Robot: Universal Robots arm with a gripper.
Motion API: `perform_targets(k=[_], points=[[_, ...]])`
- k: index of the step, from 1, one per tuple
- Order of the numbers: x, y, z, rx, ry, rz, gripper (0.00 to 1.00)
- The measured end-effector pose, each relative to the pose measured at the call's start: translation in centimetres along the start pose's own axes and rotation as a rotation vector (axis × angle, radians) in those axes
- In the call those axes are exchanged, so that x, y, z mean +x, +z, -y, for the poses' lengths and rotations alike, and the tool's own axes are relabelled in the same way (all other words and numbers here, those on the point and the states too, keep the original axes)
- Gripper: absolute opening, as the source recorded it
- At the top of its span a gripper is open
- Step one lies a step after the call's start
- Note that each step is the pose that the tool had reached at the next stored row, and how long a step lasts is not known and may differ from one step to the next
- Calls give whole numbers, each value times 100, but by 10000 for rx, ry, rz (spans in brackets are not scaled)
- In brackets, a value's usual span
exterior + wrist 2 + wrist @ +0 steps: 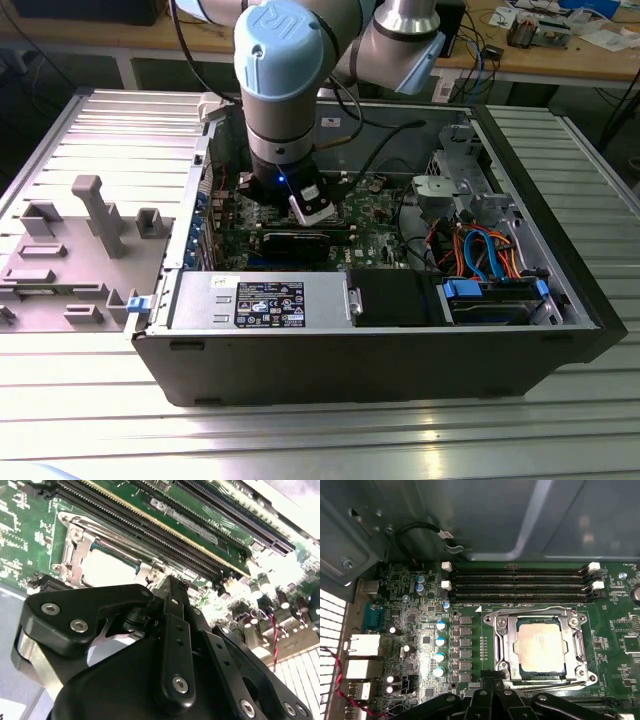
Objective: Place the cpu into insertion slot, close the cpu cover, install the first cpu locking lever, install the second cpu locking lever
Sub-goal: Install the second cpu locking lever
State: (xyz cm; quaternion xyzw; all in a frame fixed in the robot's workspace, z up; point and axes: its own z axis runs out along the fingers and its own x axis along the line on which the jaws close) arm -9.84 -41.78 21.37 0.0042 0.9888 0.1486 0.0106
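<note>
Cpu (540, 647) is sitting in the insertion slot (496, 645) w/ cpu cover (580, 645) lying down around it; gripper (492, 682), fingers together, is hovering at the slot's 6 o'clock edge in first wrist view.

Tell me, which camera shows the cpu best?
The first wrist view: the cpu lies face-on, whole, framed by the silver cpu cover. The second wrist view catches a slanted part of the cpu behind the gripper. In the exterior view the arm stands over that spot.
</note>
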Motion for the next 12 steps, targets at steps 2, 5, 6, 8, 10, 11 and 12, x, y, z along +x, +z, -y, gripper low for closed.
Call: perform_targets(k=[2,5,6,8,10,11,12], points=[[-1,-46,-14,1,0,-1,11],[-1,-64,-21,-6,0,1,11],[-1,-65,-20,-12,1,0,11],[-1,-65,-21,-18,0,0,11],[-1,-65,-20,-28,0,-1,11],[-1,-66,-20,-30,0,-1,11],[-1,-66,-20,-35,1,-1,11]])
